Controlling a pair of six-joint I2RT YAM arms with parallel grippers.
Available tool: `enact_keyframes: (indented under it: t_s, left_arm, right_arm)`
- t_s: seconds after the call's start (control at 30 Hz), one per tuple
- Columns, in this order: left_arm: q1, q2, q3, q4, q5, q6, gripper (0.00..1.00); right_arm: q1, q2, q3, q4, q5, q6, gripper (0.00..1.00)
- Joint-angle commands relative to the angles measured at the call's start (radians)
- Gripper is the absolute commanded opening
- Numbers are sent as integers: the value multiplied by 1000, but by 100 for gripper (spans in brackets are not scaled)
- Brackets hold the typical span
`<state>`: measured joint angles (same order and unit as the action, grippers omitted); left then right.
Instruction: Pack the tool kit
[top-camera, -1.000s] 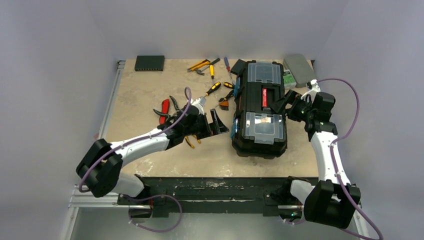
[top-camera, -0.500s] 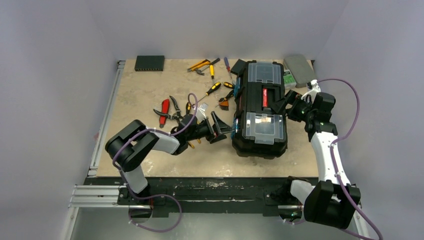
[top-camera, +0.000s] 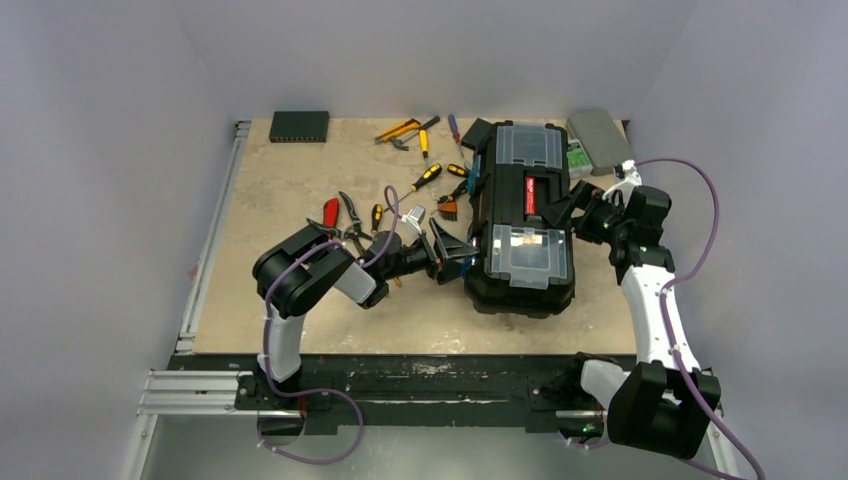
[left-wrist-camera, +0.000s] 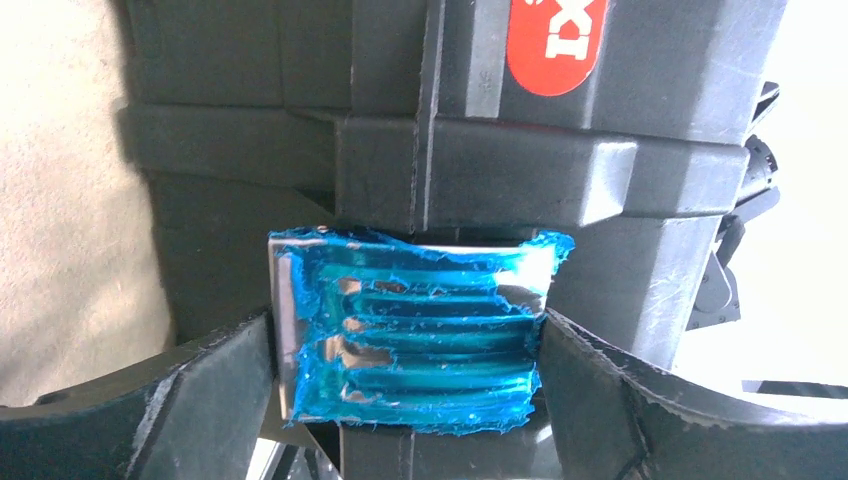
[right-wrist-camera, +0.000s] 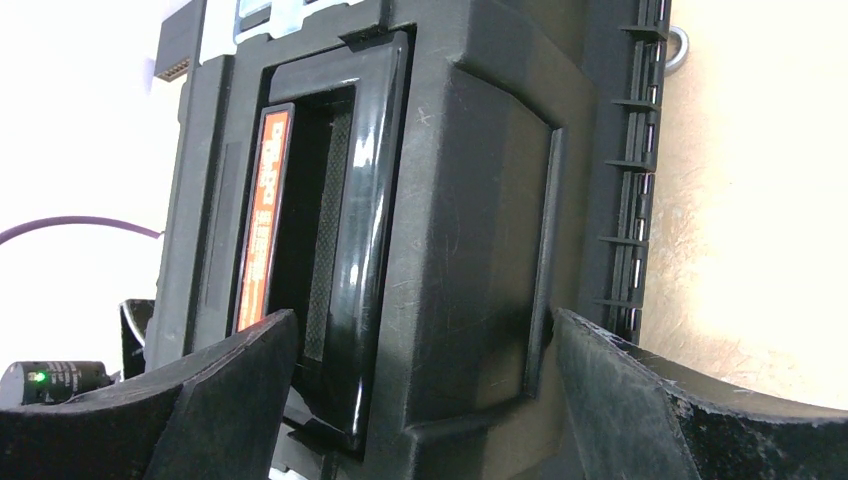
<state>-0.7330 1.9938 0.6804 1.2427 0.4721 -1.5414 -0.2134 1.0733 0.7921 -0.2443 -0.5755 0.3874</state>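
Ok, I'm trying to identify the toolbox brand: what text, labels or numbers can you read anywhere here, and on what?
"IX": white letters on the red oval badge on the toolbox side, cut off by the frame edge, so the brand stays unclear.
Blurred, unreadable: the print on the red handle label.
Too small to read: the green label on the grey case.
Nothing else is legible.
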Motion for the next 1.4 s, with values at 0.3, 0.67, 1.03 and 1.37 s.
enact_keyframes:
  t_s: [0.3, 0.67, 1.03, 1.37]
  left_arm:
    - [-29, -25, 78, 180, 43, -35, 17]
    - [-28, -192, 83, -237, 7, 196, 0]
    - [-37, -316, 216, -816, -111, 424, 0]
    - [-54, -339, 286, -1059, -218, 515, 0]
  right_arm:
    - [30, 30, -53, -179, -69, -18, 89]
    - [30, 9, -23, -233, -8, -46, 89]
    - [41, 8, 1, -254, 59, -60, 88]
    - [69, 6, 3, -262, 137, -55, 88]
